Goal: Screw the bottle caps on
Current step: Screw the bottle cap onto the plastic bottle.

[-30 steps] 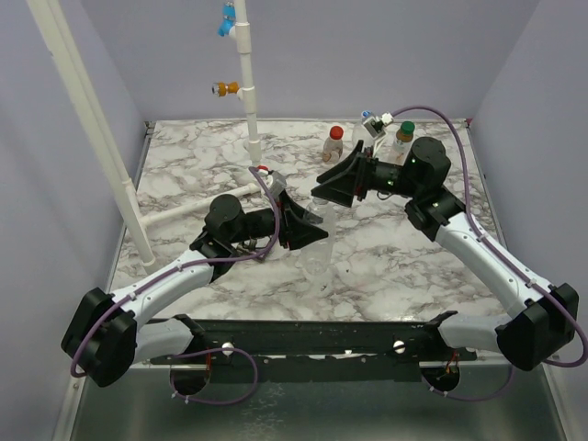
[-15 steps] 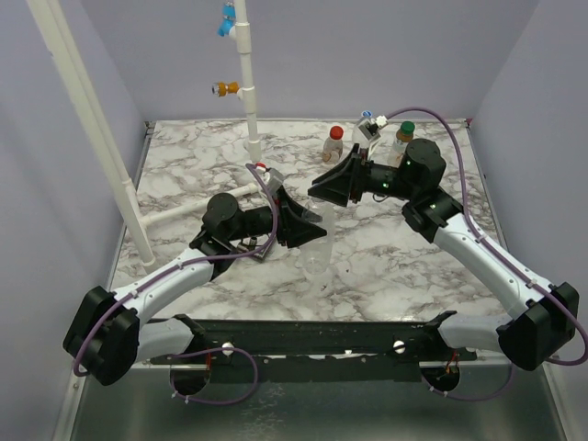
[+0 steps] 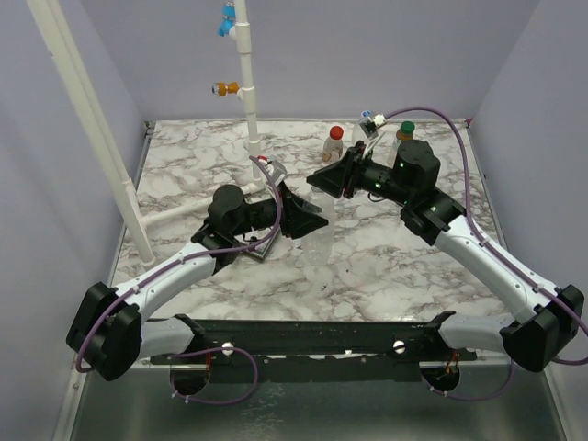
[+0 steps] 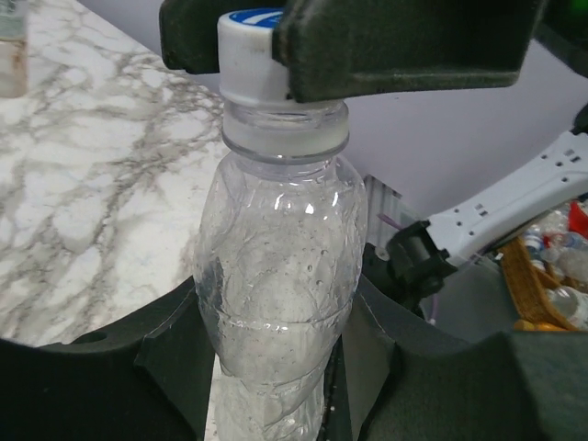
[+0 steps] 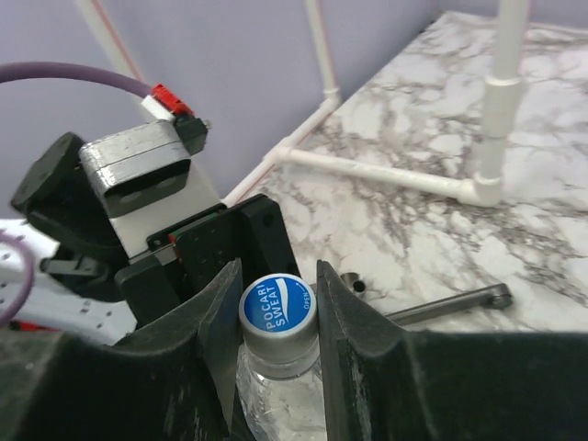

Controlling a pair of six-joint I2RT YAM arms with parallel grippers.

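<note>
A clear, crumpled bottle [image 4: 276,266] is held upright in the air between the arms, above mid-table [image 3: 318,241]. My left gripper [image 4: 276,367] is shut on its lower body, one finger on each side. A white-and-blue bottle cap [image 5: 277,308] marked Pocari Sweat sits on the bottle's neck [image 4: 246,55]. My right gripper [image 5: 274,280] reaches in from above and to the right, and its fingers [image 4: 395,46] press the cap from both sides. In the top view the right gripper [image 3: 322,181] hides the cap and the left gripper [image 3: 308,220] covers part of the bottle.
Two capped bottles, one with a red cap [image 3: 334,141] and one with a green cap [image 3: 404,136], stand at the back of the marble table [image 3: 184,175]. A white pipe frame [image 3: 246,92] with orange [image 3: 225,89] and blue [image 3: 226,23] fittings rises at back left. A metal tool [image 5: 450,303] lies on the table.
The right gripper's fingers have closed in onto the cap. Both grippers and the bottle have shifted slightly toward the back of the table.
</note>
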